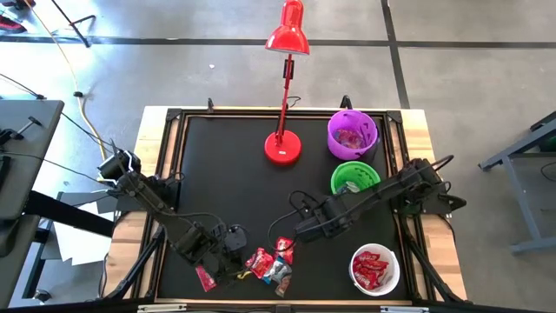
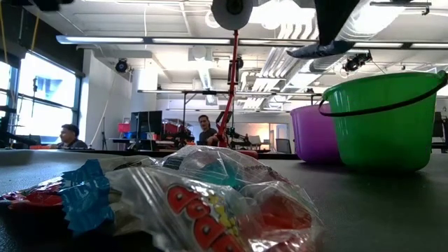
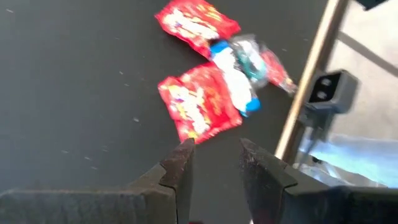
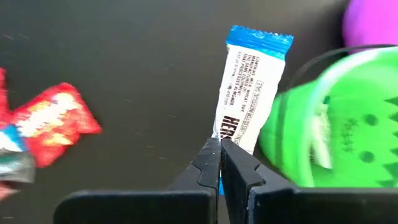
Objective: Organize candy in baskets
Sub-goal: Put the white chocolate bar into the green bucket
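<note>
Overhead view of the black tabletop (image 1: 226, 174). Three round open tubs stand toward 3 o'clock: the purple basket (image 1: 353, 135) at about 1 o'clock, holding pink-wrapped sweets; the green basket (image 1: 354, 177) just beside it toward the near edge, with a pale wrapper inside; and the white basket (image 1: 375, 269) at about 4 o'clock, filled with red wrappers. A red desk lamp (image 1: 284, 143) stands at 12 o'clock.

The loose candy pile (image 1: 271, 263) lies at 6 o'clock: glossy red packets with yellow lettering, a blue-and-white wrapper and a silvery clear one, overlapping one another. One red packet (image 1: 206, 278) lies apart at about 7 o'clock.

The right pincer (image 4: 220, 144) has its fingers together, clamped on the lower end of a white bar wrapper (image 4: 247, 93) with a blue crimped end and dark print, held upright next to the green basket; in the overhead view it sits between that basket and the pile. The left pincer (image 3: 215, 155) has its fingers apart and empty, just short of the pile; whether it touches the tabletop cannot be told.
</note>
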